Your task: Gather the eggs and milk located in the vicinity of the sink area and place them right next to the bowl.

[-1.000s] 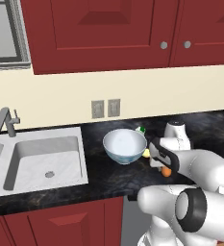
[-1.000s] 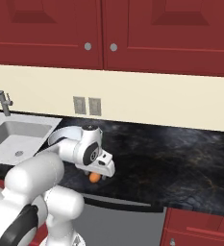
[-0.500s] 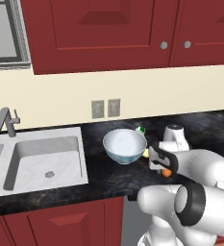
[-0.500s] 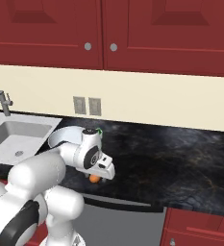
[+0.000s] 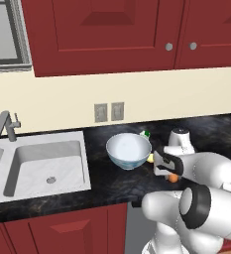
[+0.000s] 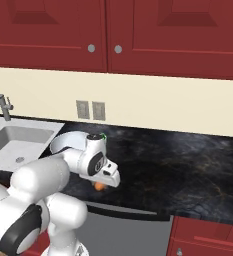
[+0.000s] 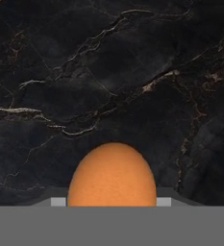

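The gripper (image 5: 170, 173) appears to pinch the orange egg (image 7: 112, 175) low over the bench (image 6: 178, 170), just right of the bowl (image 5: 128, 150). The yellow egg (image 5: 150, 158) and the milk (image 5: 145, 134) already sit beside the bowl; only setting this egg down remains.

You have an orange egg (image 7: 112, 175) against a black counter (image 7: 108, 72) veined with thin pale and rust-brown lines — a marble-like pattern; the bowl (image 5: 129, 150) is white with a pale blue-grey tint; just right of it you can see a sliver of pale yellow egg (image 5: 150, 158), and beyond its far rim a tiny green top (image 5: 145, 133); to the left, the sink (image 5: 42, 166) is pale grey-white with a stone look — its faucet (image 5: 4, 124) grey; the cabinets (image 5: 112, 34) are deep red; the wall (image 5: 67, 99) is cream.
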{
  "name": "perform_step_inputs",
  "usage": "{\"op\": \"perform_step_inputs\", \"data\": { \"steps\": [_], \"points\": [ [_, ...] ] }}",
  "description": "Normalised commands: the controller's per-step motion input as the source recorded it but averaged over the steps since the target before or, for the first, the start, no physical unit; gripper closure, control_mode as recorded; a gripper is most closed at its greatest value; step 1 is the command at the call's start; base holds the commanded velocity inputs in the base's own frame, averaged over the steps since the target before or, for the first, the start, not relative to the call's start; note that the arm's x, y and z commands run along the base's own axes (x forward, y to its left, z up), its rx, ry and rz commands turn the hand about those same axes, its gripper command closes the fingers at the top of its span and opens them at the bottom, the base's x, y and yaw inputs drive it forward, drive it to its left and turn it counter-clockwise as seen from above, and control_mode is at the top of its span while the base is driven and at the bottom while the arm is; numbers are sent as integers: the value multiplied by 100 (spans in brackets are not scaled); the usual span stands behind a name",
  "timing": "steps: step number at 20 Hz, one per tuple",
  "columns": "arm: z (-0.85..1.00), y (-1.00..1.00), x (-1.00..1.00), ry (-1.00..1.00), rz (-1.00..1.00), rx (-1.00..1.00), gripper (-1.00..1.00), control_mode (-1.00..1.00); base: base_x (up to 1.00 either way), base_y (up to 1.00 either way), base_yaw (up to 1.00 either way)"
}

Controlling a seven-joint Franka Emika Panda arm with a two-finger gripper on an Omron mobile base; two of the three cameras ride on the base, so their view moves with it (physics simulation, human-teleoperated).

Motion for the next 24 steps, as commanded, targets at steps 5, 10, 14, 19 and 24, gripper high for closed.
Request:
{"op": "perform_step_inputs", "data": {
  "steps": [5,10,14,19,24],
  "points": [
    [-1,-7,-20,-41,27,10,100,-100,0,0,0],
    [36,11,-19,-55,48,7,100,-100,0,0,0],
    [36,58,-18,-51,53,0,100,-100,0,0,0],
    [2,33,-9,-31,55,0,100,-100,0,0,0],
    [-8,11,0,0,9,0,100,-100,0,0,0]
  ]
}}
